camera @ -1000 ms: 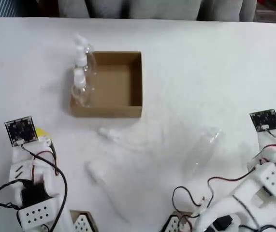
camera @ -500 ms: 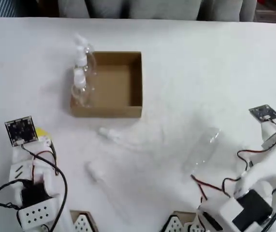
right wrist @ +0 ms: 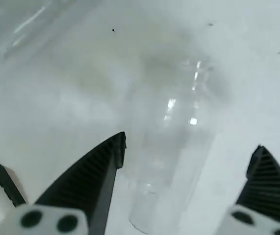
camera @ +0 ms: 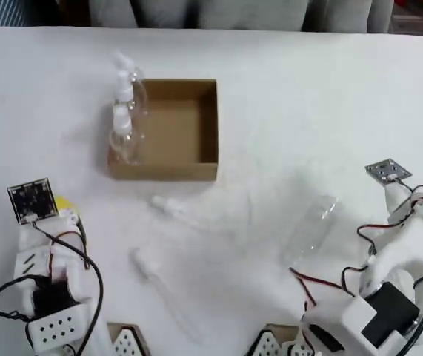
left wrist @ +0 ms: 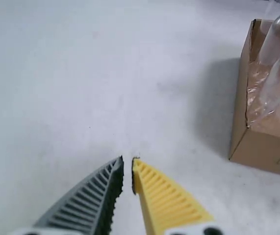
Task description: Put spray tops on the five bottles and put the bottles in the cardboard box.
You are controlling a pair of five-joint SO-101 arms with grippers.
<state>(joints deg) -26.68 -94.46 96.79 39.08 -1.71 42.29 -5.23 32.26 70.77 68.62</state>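
Note:
Three clear bottles [camera: 125,113] with white spray tops stand in the left side of the cardboard box [camera: 189,130]. A capless clear bottle [camera: 311,225] lies on the table at the right. It shows in the right wrist view as the bottle [right wrist: 171,147] between the spread black fingers of my right gripper [right wrist: 190,147], which is open just above it. My right arm [camera: 407,248] is beside that bottle. My left gripper [left wrist: 128,169] is shut and empty over bare table, left of the box [left wrist: 265,122]. The left arm [camera: 44,274] sits at the lower left.
A loose spray top [camera: 172,207] lies in front of the box. Another loose spray top [camera: 158,280] lies near the table's front middle. A further clear bottle [right wrist: 22,27] lies beyond the right gripper. Chairs stand behind the far edge.
My right arm has lifted and swung left toward the lying bottle, its wrist now closer to it. The left arm, the box and the bottles have not moved.

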